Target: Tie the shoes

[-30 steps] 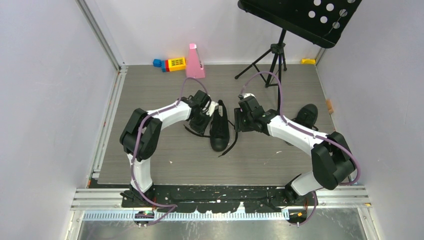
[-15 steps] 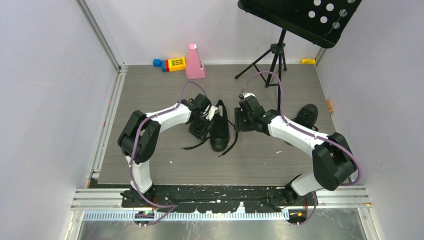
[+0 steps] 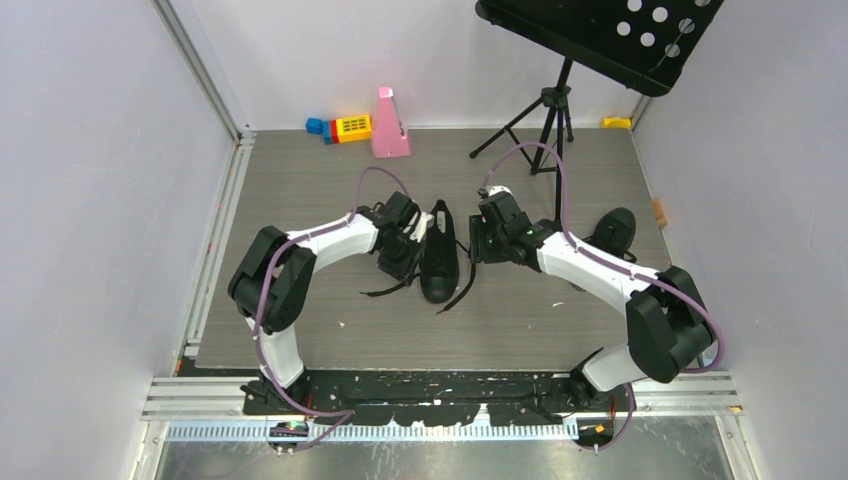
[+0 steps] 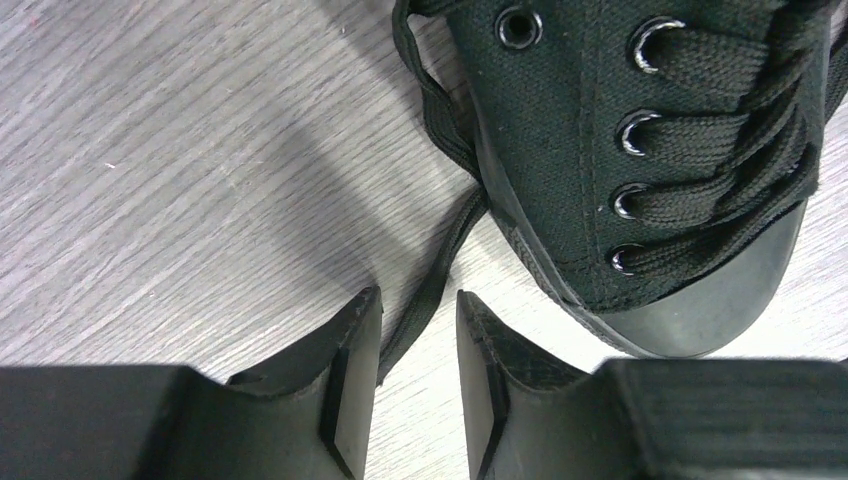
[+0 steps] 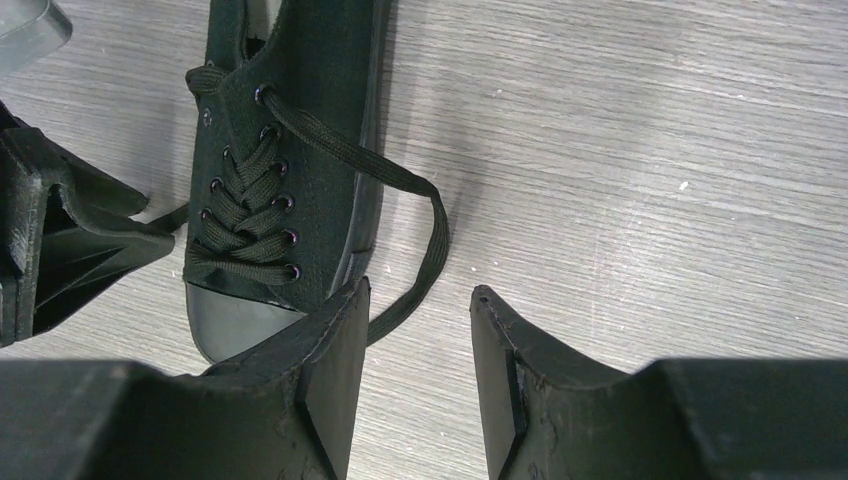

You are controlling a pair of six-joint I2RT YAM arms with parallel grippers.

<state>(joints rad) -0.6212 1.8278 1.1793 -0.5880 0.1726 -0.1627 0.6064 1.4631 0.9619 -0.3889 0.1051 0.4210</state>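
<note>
Your black canvas sneaker (image 3: 438, 255) lies flat on the grey wood-grain table (image 3: 300, 180), about in the middle, with its rounded toe towards the arm bases and its heel towards the far wall. It is laced, but the ends are loose.

Your left gripper (image 4: 417, 300) sits low, just beside the shoe's left flank near the toe. Its fingers (image 4: 345, 400) stand a narrow gap apart. The left lace (image 4: 440, 250) comes off the top eyelet, runs along the sole and passes into that gap. The pads are not pressed onto it. In the top view, its free end trails out on the table to the left of the gripper.

Your right gripper (image 5: 421, 290) is on the other side of the sneaker, close to its right flank. Its fingers (image 5: 330, 380) are apart, a little wider than the left pair, and hold nothing. The right lace (image 5: 432, 235) leaves the top eyelet, bows outward over the table and curves back, so that its lower stretch lies at the mouth of the gap next to the left-hand finger.

A second black shoe (image 3: 612, 232) lies well apart to the right, behind the right forearm. A black music stand (image 3: 555, 110) stands at the far right. Coloured toy blocks (image 3: 342, 127) and a pink wedge (image 3: 388, 124) are by the back wall.
</note>
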